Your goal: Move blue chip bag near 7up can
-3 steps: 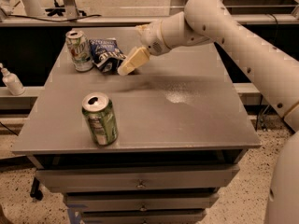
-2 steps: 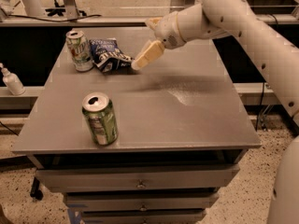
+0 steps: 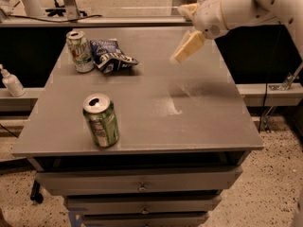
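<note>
The blue chip bag [image 3: 111, 56] lies crumpled at the back left of the grey table [image 3: 199, 122]. It rests right beside the 7up can [image 3: 80, 51], which stands upright on the bag's left; the two look to be touching or nearly so. My gripper [image 3: 185, 48] hangs above the table's back right, well to the right of the bag and clear of it. It holds nothing that I can see. The white arm reaches in from the upper right.
A darker green can [image 3: 101, 120] stands upright near the table's front left. A white bottle [image 3: 10, 82] sits on a lower ledge off the left edge. Drawers [image 3: 142, 186] are under the tabletop. A rail runs behind the table.
My gripper has moved right and up, away from the chip bag. The bag and both cans have stayed in place.
</note>
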Motion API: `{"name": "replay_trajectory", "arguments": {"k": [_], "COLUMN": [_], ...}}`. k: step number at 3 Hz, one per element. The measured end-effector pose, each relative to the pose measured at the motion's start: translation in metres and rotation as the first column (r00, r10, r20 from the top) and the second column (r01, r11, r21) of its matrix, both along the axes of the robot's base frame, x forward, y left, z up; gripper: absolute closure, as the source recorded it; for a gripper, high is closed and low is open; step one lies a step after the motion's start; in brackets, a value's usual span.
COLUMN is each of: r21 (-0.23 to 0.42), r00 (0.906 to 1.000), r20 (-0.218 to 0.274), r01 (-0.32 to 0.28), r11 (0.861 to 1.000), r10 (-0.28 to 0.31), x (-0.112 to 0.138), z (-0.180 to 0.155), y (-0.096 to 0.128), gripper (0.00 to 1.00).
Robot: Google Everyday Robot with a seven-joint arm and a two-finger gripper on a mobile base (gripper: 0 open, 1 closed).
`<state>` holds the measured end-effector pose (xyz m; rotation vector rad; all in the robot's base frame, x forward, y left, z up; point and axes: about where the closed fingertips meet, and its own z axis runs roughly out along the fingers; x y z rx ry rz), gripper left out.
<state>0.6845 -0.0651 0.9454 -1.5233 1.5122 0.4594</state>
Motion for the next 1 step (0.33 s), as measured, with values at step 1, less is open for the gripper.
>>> {"name": "replay_trajectory", "arguments": {"k": [1], "r21": [-0.004], "r00": [1.0], "r20": [-0.001], "r01": [-0.004], "r11": [1.0], "r10": [0.004], "x": [-0.0012], "z": [-0.0005], "y": [-0.0017], "gripper": [0.0]}}
